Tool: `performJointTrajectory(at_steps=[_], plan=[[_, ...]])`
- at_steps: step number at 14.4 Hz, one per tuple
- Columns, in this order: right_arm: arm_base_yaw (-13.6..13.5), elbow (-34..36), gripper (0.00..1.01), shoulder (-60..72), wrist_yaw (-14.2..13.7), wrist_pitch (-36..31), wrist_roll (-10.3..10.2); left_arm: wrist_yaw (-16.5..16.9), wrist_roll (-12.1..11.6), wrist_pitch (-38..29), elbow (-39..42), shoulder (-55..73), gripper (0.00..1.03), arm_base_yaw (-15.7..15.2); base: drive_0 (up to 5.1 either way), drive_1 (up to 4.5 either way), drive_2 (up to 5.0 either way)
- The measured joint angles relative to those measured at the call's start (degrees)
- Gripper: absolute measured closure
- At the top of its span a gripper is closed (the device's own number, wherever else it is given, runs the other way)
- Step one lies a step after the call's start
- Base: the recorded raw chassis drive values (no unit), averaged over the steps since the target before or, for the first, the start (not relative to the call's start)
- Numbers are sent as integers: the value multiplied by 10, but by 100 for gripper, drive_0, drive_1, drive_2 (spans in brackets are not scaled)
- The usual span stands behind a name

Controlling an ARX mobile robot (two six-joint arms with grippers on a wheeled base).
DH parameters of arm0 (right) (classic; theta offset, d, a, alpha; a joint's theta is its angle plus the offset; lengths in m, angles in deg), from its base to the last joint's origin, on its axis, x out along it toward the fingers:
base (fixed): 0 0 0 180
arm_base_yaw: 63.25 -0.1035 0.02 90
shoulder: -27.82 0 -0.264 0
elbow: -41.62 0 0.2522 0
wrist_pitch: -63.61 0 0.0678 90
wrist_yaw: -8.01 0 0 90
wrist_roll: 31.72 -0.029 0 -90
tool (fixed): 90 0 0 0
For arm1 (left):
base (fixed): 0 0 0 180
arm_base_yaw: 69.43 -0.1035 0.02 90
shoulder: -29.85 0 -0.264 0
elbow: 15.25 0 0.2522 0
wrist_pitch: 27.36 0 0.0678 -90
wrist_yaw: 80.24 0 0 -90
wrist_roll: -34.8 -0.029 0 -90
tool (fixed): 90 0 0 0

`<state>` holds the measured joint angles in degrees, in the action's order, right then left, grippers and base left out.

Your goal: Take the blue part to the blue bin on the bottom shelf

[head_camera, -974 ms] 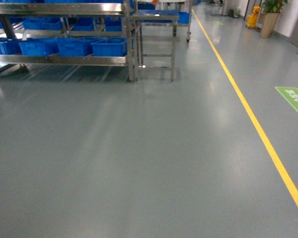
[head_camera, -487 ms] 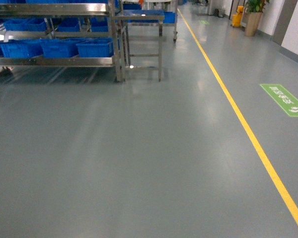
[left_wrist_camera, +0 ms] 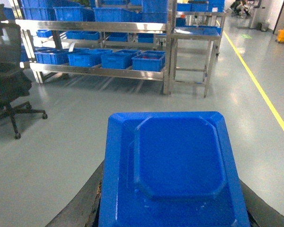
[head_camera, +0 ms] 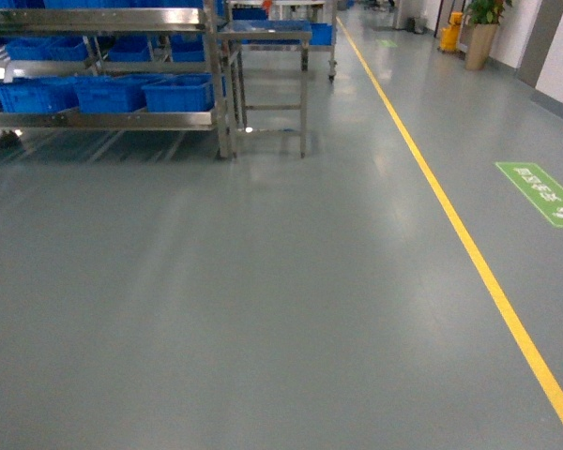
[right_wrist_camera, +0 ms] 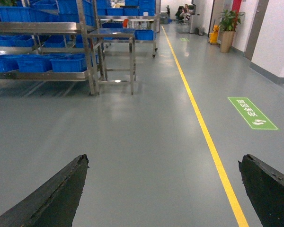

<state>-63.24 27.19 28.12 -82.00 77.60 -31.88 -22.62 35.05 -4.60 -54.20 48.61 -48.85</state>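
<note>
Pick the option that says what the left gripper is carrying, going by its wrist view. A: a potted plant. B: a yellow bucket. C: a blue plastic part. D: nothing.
C: the blue part fills the lower middle of the left wrist view, seated between the left gripper's dark fingers.

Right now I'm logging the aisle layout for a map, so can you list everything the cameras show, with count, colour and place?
Steel shelving rack: one, silvery, far left of the head view.
Blue plastic bins: a row, exact count unclear, on the rack's low level; more on the higher levels.
Small steel table: one, silvery, right beside the rack.
Yellow floor line: one, running down the aisle on the right.
Green floor sign: one, right of the line.
Potted plant: one, green in a tan pot, far right.
Black office chair: one, left in the left wrist view.
Blue moulded plastic part: one, in the left hand.
Right hand: dark fingers wide apart, nothing between them.
</note>
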Motion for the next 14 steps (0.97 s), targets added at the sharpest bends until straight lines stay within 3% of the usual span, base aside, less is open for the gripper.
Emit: performJointTrajectory(at_steps=[14], plan=[[0,0,3,0,0,0,0,0,0,-2,0,1,60,0,-3,422,-429]])
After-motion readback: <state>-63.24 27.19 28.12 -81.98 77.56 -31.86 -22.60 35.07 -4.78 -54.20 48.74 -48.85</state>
